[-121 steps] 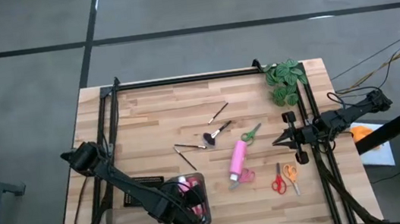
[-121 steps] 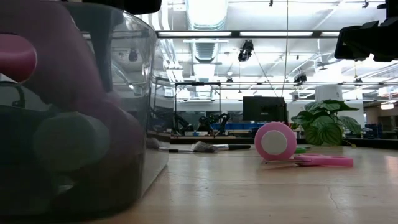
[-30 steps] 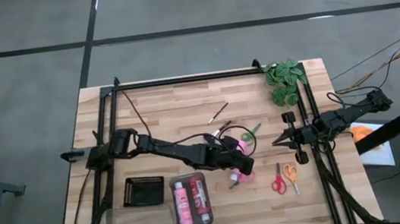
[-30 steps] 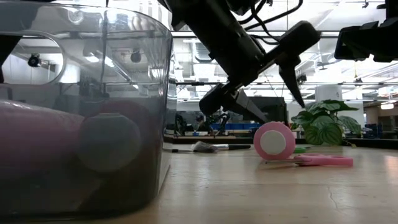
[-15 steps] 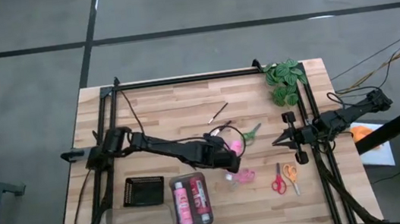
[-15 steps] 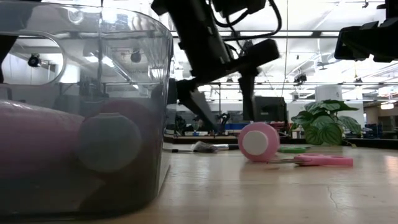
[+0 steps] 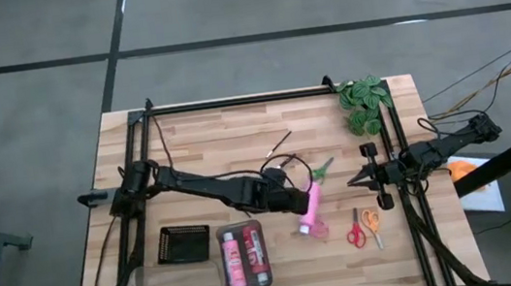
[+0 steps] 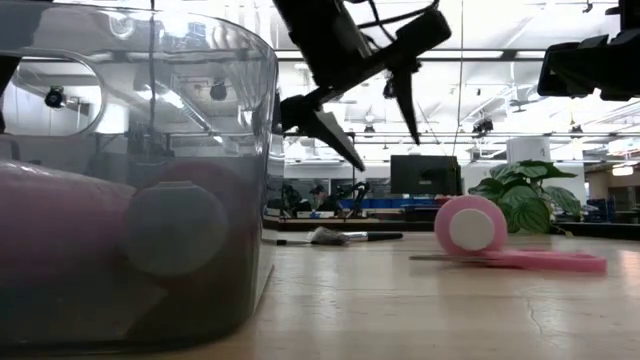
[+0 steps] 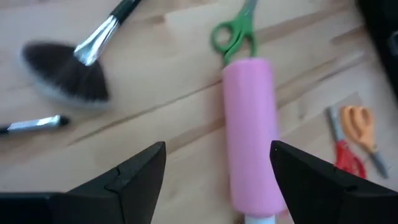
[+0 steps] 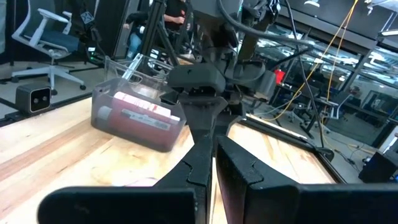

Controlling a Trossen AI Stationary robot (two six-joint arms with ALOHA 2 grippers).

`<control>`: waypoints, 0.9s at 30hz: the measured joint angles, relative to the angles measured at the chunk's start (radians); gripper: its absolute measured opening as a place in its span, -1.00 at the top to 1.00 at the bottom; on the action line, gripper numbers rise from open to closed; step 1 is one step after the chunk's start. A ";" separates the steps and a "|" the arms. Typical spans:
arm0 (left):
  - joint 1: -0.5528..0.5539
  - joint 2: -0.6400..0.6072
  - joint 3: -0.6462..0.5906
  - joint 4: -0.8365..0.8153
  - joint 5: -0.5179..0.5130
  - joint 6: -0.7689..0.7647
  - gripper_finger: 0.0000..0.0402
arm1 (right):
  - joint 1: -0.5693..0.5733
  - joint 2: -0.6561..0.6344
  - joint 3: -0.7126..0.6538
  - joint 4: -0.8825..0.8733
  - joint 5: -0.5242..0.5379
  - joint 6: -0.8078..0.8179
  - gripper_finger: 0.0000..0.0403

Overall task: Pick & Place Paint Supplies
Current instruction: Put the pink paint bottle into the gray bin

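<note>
A pink paint bottle (image 7: 309,208) lies on its side at mid-table, its cap end over the pink scissors (image 7: 321,229); the low view shows its round end (image 8: 470,228). My left gripper (image 7: 294,200) hovers open just left of and above it, clear of the table (image 8: 388,150); in the left wrist view the bottle (image 9: 252,134) lies near one finger. Two more bottles lie in the clear tray (image 7: 243,257). Green scissors (image 7: 320,169), red scissors (image 7: 353,232), orange scissors (image 7: 373,223), a fluffy brush (image 9: 68,78) and thin brushes (image 7: 279,143) lie on the wood. My right gripper (image 7: 350,183) waits shut at the right rail.
A black tray (image 7: 185,242) sits left of the clear tray near the table's near edge. The green leafy plant (image 7: 364,103) stands at the far right corner. Black rails run along the left, far and right sides. Bare wood shows on the far left part.
My left gripper, open, dipped around the pink bottle, then rose and drew slightly toward the table's left. The bottle rolled toward the far left, then back toward the right and near edge, ending turned and lying over the pink scissors.
</note>
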 joint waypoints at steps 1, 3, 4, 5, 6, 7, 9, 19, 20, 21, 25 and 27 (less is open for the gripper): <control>-0.002 0.001 0.000 0.016 -0.013 0.000 -0.44 | 0.000 0.000 0.000 0.000 0.000 0.000 0.92; -0.004 0.001 0.000 0.049 -0.023 0.016 -0.44 | 0.000 0.000 0.000 0.000 0.000 0.000 0.92; -0.004 0.004 0.000 0.072 -0.025 0.029 -0.44 | 0.000 0.000 0.000 0.000 0.000 0.000 0.92; -0.004 0.010 0.000 0.097 -0.028 0.046 -0.44 | 0.000 0.000 0.000 0.000 0.000 0.000 0.92; -0.004 0.012 0.000 0.116 -0.030 0.060 -0.44 | 0.000 0.000 0.000 0.000 0.000 0.000 0.92; -0.006 0.016 0.000 0.128 -0.032 0.066 -0.44 | 0.000 0.000 0.000 0.000 0.000 0.000 0.92; -0.006 0.033 -0.001 0.193 -0.031 0.071 -0.44 | 0.000 0.000 0.000 0.000 0.000 0.000 0.92; -0.007 0.159 0.000 0.601 0.149 0.164 -0.44 | 0.000 0.000 0.000 -0.001 0.000 0.000 0.92; -0.006 0.172 0.000 0.618 0.167 0.155 -0.44 | 0.000 0.000 0.000 0.000 0.000 0.000 0.92; -0.005 0.185 0.000 0.619 0.181 0.145 -0.44 | 0.000 0.000 0.000 0.000 0.000 0.000 0.92; 0.000 0.207 -0.002 0.624 0.218 0.126 -0.44 | 0.000 0.000 0.000 0.000 0.000 0.000 0.92; 0.002 0.203 0.000 0.604 0.220 0.127 -0.44 | 0.000 0.001 0.000 0.000 0.000 0.000 0.92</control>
